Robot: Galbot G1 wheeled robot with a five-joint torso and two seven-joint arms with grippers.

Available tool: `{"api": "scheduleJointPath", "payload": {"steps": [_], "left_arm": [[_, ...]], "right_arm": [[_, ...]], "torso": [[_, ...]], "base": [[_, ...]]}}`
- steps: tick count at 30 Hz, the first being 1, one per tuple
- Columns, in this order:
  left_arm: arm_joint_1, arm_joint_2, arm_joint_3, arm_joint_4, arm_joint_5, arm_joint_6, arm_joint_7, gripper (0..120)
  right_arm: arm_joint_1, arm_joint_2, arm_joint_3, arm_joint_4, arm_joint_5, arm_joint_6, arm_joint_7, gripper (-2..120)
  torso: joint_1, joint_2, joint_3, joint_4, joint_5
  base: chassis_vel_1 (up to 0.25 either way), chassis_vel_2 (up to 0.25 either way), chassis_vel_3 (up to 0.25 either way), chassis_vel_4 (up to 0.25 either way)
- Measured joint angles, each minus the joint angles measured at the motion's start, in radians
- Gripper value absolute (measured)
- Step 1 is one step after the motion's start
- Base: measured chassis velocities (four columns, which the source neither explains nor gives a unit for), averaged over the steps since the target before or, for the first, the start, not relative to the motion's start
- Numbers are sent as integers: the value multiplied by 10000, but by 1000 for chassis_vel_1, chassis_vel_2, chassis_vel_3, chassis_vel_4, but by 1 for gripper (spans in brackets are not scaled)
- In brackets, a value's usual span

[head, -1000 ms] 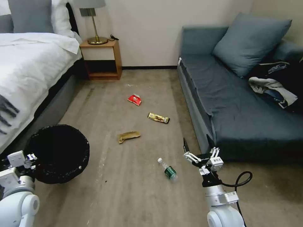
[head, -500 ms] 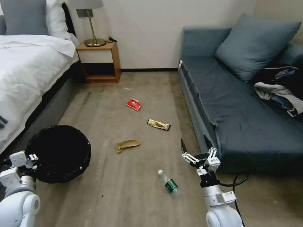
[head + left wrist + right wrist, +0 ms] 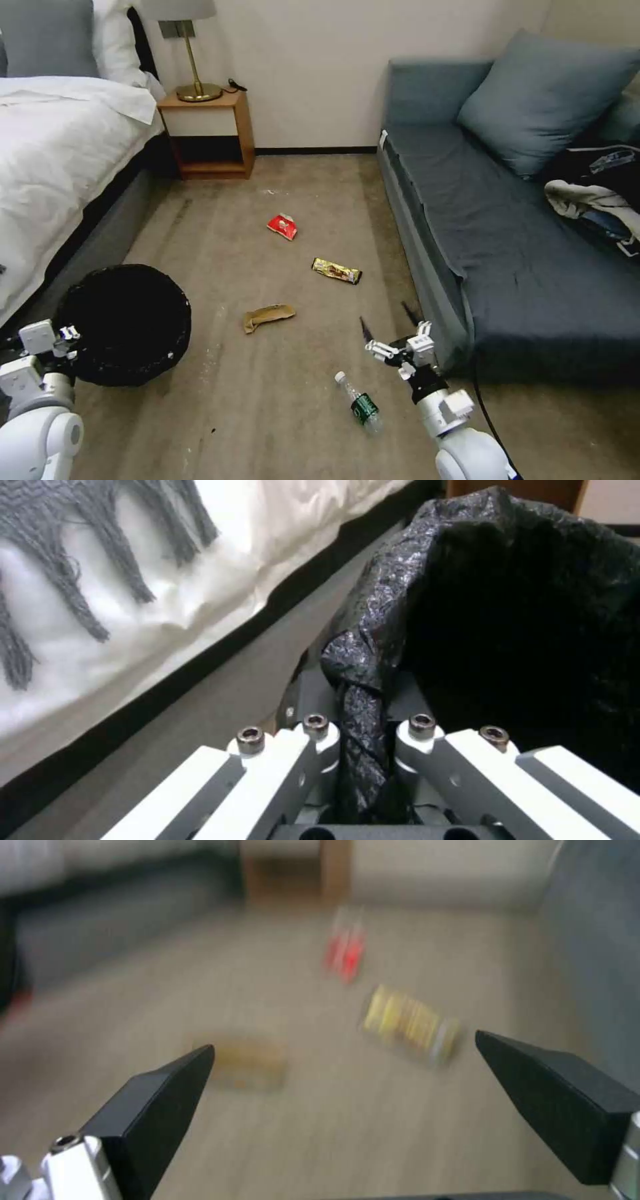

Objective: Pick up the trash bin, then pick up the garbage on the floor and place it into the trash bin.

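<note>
We hold the trash bin (image 3: 123,323) at our left by the bed (image 3: 53,167), the left gripper (image 3: 363,740) clenched on its crinkly black bag rim. Our right gripper (image 3: 390,333) hangs spread wide above the floor. The bottle (image 3: 359,403) lies just below and left of it, nearest this arm, cap pointing away from us. It is clear plastic with a green label.

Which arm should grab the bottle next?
Right. The right gripper is open and hangs just beside the clear bottle on the floor. The left gripper is shut on the trash bin rim.
</note>
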Motion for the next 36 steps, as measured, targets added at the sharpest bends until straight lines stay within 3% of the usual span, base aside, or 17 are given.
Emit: {"api": "scheduleJointPath", "payload": {"steps": [1, 2, 4, 9, 16, 27, 33, 36], "left_arm": [[-20, 6, -13, 18, 10, -5, -2, 5], [-20, 6, -13, 18, 10, -5, -2, 5], [-50, -1, -17, 81, 47, -8, -12, 5], [-82, -17, -15, 222, 124, -45, -29, 5], [-99, -7, -63, 309, 154, -74, -59, 5], [-138, 44, -14, 346, 200, -95, -83, 5], [-156, 52, 89, 301, 261, -95, -87, 5], [-156, 3, 196, 236, 349, -91, -89, 5]], "right_arm": [[265, -352, -393, -8, 390, -1333, -6, 100], [265, -352, -393, -8, 390, -1333, -6, 100], [661, -691, -1056, -312, 513, -2527, -241, 100], [1386, -838, -2077, -1209, -6, -3449, -1153, 100], [2005, -605, -2602, -2238, -571, -3938, -1675, 100], [2619, -23, -2593, -3368, -1127, -4432, -1272, 100], [2719, 190, -2540, -3805, -1384, -4948, -1080, 86], [2718, 302, -2535, -3944, -1429, -5000, -987, 70]], "torso": [[0, 0, 0, 1, 1], [0, 0, 0, 1, 1], [0, 0, 1, -1, -1], [0, 0, 1, -1, 1], [0, 0, 0, 0, -2], [0, 0, 1, 0, -1], [0, 0, 0, 0, -2], [0, 0, 0, -1, -1]], "base": [[0, 0, 0, 0], [0, 0, 0, 0], [0, 0, 0, 0], [0, 0, 0, 0], [0, 0, 0, 0], [0, 0, 0, 0], [0, 0, 0, 0], [0, 0, 0, 0]]}}
